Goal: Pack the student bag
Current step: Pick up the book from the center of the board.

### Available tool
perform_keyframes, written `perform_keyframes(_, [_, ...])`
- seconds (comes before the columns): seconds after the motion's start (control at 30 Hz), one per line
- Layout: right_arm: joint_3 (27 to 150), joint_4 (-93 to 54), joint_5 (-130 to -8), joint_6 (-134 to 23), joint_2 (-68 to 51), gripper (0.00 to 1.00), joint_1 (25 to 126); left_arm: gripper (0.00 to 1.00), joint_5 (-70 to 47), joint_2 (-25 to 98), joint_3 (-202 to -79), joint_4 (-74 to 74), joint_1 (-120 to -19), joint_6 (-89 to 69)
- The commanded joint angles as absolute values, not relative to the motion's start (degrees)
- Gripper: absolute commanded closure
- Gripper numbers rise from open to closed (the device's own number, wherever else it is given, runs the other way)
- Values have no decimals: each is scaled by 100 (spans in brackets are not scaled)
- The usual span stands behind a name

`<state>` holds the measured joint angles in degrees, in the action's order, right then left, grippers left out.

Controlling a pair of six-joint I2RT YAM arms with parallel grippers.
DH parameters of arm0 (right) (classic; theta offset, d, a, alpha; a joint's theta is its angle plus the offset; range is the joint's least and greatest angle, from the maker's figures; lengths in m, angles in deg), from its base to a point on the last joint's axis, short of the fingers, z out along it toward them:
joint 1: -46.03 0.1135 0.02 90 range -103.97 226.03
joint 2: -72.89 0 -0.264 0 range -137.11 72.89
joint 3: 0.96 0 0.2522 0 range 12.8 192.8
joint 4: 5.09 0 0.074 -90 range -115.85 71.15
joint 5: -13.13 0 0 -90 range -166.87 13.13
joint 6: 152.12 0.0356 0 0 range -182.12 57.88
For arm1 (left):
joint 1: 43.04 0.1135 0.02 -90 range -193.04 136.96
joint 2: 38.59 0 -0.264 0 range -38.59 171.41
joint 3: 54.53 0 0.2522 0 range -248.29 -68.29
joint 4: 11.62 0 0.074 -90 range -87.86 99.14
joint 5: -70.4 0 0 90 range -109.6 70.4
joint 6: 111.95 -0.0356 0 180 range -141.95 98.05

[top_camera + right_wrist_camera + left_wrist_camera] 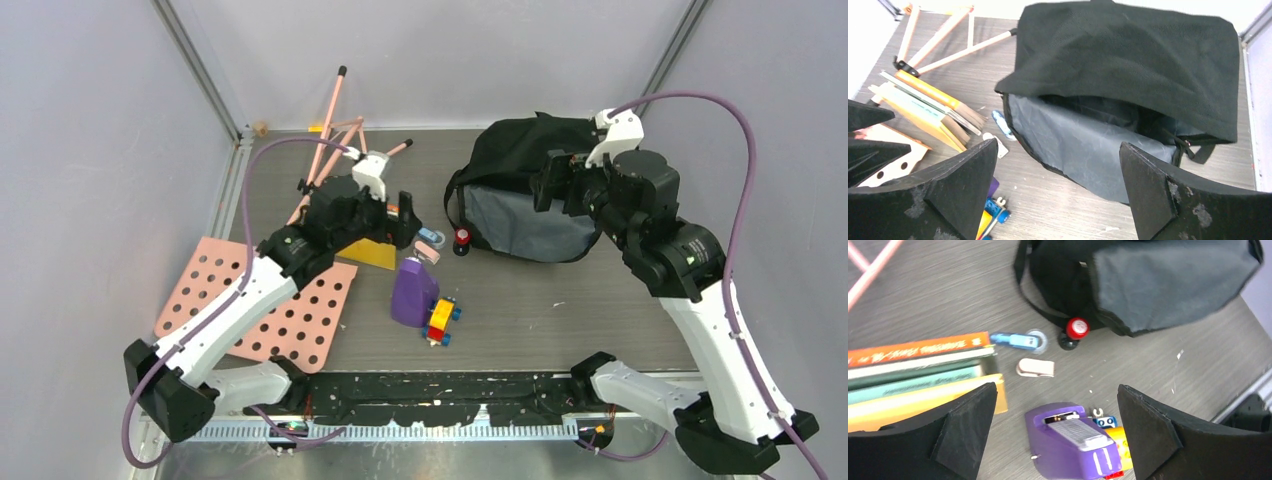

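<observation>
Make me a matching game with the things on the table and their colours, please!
Things:
1. student bag
2. pegboard
3. small container
4. round cap beside the bag

Colours:
A. pink
B. red
C. black
D. purple

Pairs: 1-C, 2-A, 3-D, 4-B
</observation>
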<state>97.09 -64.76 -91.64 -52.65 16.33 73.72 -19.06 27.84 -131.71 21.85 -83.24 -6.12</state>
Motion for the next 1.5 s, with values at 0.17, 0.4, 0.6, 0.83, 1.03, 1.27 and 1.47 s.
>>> perform_keyframes(0.17, [10962, -6280, -7685, -5052, 440, 4, 7502, 3, -1657, 2119, -12629, 2826, -6647, 492])
perform_keyframes(0.4, [11617, -6037, -7449, -5041, -886, 10, 8423, 4, -826, 2298, -12297, 2615, -4905, 957])
perform_keyframes(0.6, [12228, -5803, -7225, -4938, -2257, 24, 8892, 10, -1312, 2414, -12114, 2330, -4555, 1511])
perform_keyframes(0.83, [13045, -6273, -6500, -4787, -3542, 27, 9171, 19, -1764, 2269, -12488, 2873, -4552, 2501])
perform_keyframes(1.03, [12989, -6535, -6566, -5031, -3725, 32, 9292, 19, -1909, 2109, -12599, 3164, -4553, 2571])
perform_keyframes(1.27, [12866, -6633, -6645, -5263, -4016, 38, 9372, 18, -1911, 2076, -12705, 3393, -4550, 2403])
perform_keyframes(1.47, [12996, -6691, -6673, -5425, -4313, 40, 9394, 18, -1895, 2056, -12770, 3527, -4551, 2373])
